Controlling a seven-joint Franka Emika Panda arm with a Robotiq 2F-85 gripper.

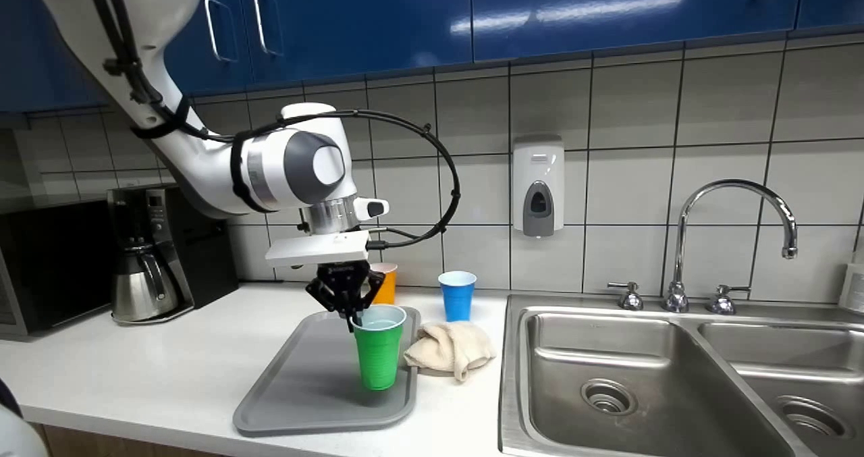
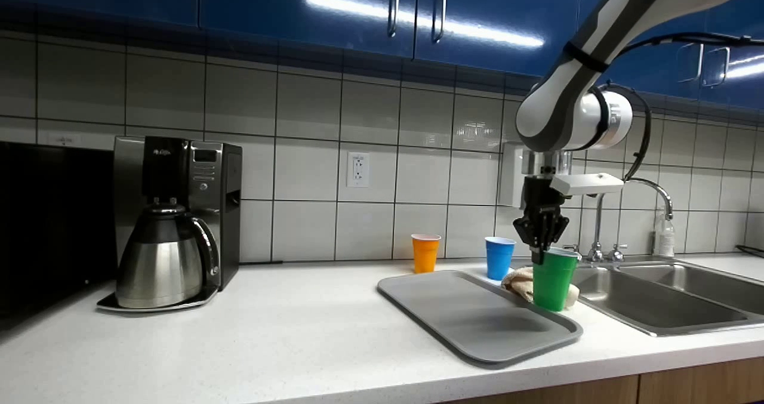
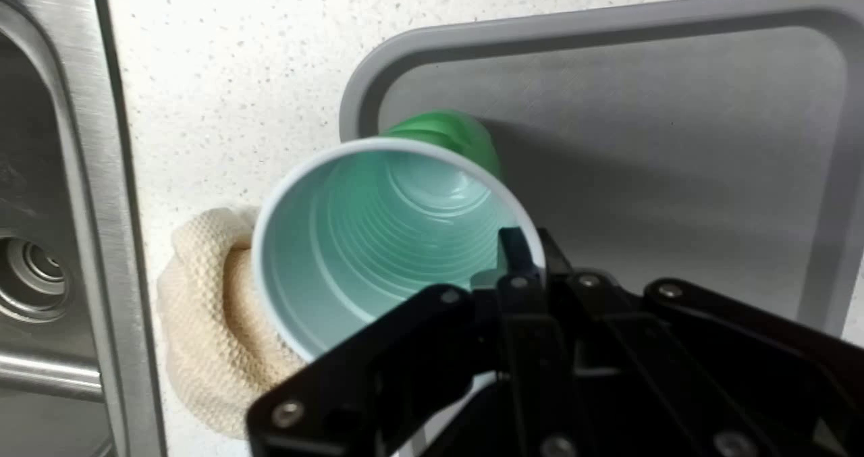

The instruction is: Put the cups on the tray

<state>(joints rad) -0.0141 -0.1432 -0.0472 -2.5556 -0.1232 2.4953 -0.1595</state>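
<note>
The green cup [image 1: 378,357] is upright to slightly tilted over the tray's sink-side edge; I cannot tell whether its base touches the tray. My gripper [image 1: 353,325] is shut on its rim, one finger inside and one outside, as the wrist view shows at the gripper [image 3: 532,258] and the green cup [image 3: 405,214]. The grey tray [image 2: 465,308] lies flat on the counter with nothing else on it. The orange cup [image 2: 425,255] and the blue cup [image 2: 499,259] stand upright on the counter behind the tray in both exterior views. Both are out of the wrist view.
A crumpled beige cloth [image 1: 451,349] lies between the tray and the steel sink [image 1: 607,349]. A faucet [image 1: 678,254] rises behind the sink. A coffee maker with a steel pot [image 2: 161,255] stands by the wall. A soap dispenser [image 1: 538,187] hangs above the counter.
</note>
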